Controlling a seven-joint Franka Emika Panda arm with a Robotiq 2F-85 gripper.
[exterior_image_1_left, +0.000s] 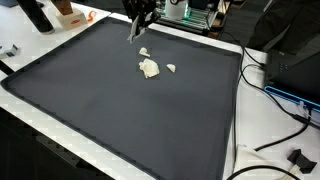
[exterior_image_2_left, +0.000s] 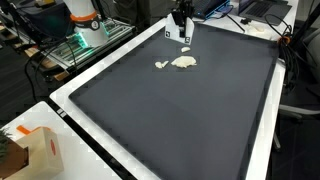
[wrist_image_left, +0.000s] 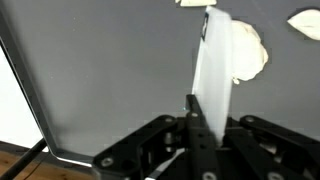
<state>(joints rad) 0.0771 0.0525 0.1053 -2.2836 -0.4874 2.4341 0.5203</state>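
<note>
My gripper (wrist_image_left: 205, 112) is shut on a white flat strip (wrist_image_left: 214, 60) that sticks out past the fingers toward the mat. In both exterior views the gripper (exterior_image_1_left: 139, 20) (exterior_image_2_left: 181, 26) hangs over the far edge of the dark mat (exterior_image_1_left: 110, 110) (exterior_image_2_left: 180, 120), with the strip (exterior_image_1_left: 133, 31) (exterior_image_2_left: 177, 35) pointing down. A crumpled whitish lump (exterior_image_1_left: 149, 68) (exterior_image_2_left: 184, 62) (wrist_image_left: 250, 50) lies on the mat just in front of the strip's tip. Smaller white bits (exterior_image_1_left: 171, 68) (exterior_image_2_left: 161, 65) (wrist_image_left: 305, 20) lie beside it. The strip hides part of the lump in the wrist view.
A white table rim (exterior_image_1_left: 60, 150) (exterior_image_2_left: 75, 115) frames the mat. Cables (exterior_image_1_left: 275, 100) trail along one side. An orange-and-white box (exterior_image_2_left: 40, 150) sits on a near corner. Electronics (exterior_image_1_left: 195, 12) and a robot base (exterior_image_2_left: 85, 25) stand behind the far edge.
</note>
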